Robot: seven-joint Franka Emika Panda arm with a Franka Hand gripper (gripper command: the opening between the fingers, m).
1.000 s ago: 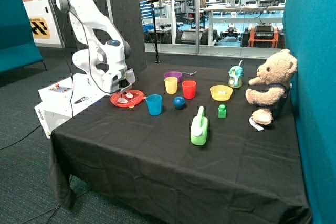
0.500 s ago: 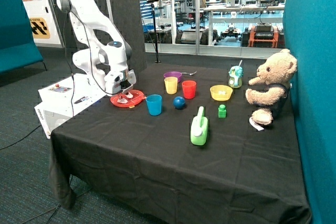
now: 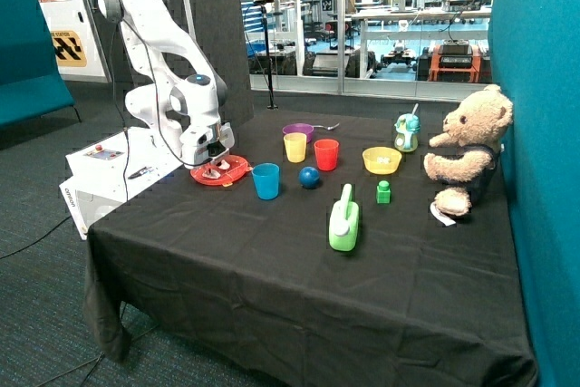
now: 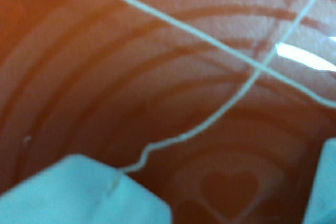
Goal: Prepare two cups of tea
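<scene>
Lowering further, the claw [image 3: 214,153], its opening impossible to tell, is hanging over the tea [image 4: 79,190] on the red plate [image 3: 237,169] near the tabletop's left edge, needing a centred pinch.

Hand [image 3: 214,157] low over plate [image 3: 237,170]; tea [image 3: 222,165] on plate, cup [image 3: 266,181] beside

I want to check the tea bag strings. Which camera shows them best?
The wrist view: thin white strings cross the red plate, one running from a tea bag. The outside view shows only small white lumps under the claw.
</scene>
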